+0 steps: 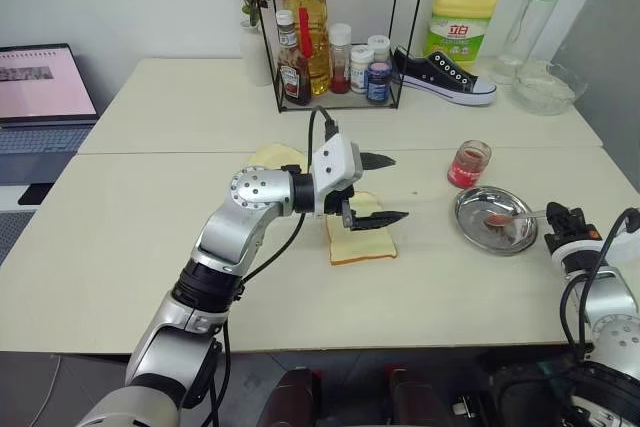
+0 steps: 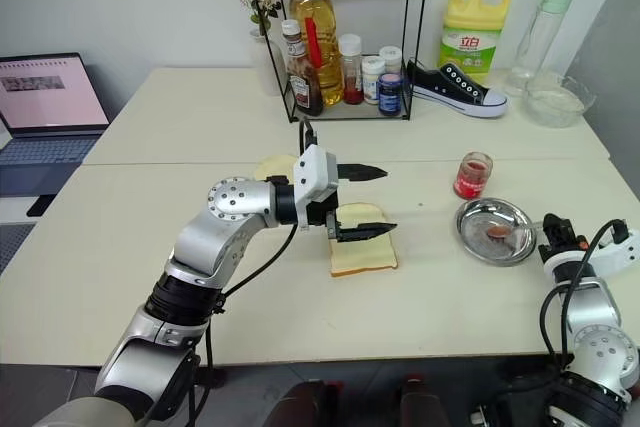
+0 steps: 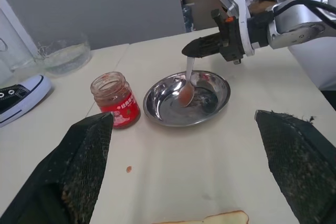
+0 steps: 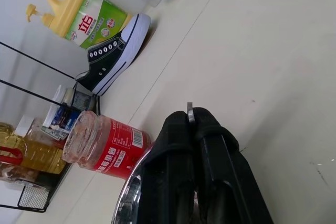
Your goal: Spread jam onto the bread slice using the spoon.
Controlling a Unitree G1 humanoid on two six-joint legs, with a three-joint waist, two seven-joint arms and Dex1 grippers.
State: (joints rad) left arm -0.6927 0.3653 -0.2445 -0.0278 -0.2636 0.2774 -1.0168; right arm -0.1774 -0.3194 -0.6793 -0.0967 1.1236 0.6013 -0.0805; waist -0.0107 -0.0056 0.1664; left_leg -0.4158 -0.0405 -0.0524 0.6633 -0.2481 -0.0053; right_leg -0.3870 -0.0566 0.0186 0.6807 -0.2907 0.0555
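- A laptop (image 1: 45,87) stands open at the far left edge of the scene, well to the left of the round steel dish (image 1: 497,219), on a separate surface beside the pale table (image 1: 130,237).
- A plain pale slice (image 1: 274,156) lies on the table left of the dish, half hidden behind the left arm.
- The left gripper (image 1: 378,187) hovers over the table left of the dish, its two black fingers spread wide apart and grasping nothing, pointing toward the dish.
- The bread slice (image 1: 362,239) lies flat directly beneath that gripper, left of the dish and well apart from it.
- A wire rack (image 1: 336,32) stands at the back of the table, behind and left of the dish, holding an oil bottle, dark sauce bottles and small jars.
- A black-and-white sneaker (image 1: 444,75) and a yellow detergent jug (image 1: 462,13) sit behind the dish, near the rack.
- The jam (image 1: 469,163) fills a small clear jar with a red label, lidless, standing just behind the dish and close to its rim.
- The dish has a clean floor.
- The spoon (image 3: 187,84) hangs with its reddened bowl down in the dish and its handle rising to the right.
- The right gripper (image 3: 202,47) sits at the dish's right rim, fingers clenched tight on the spoon's handle end.
- A clear glass bowl (image 1: 545,87) rests at the back, behind and right of the dish.
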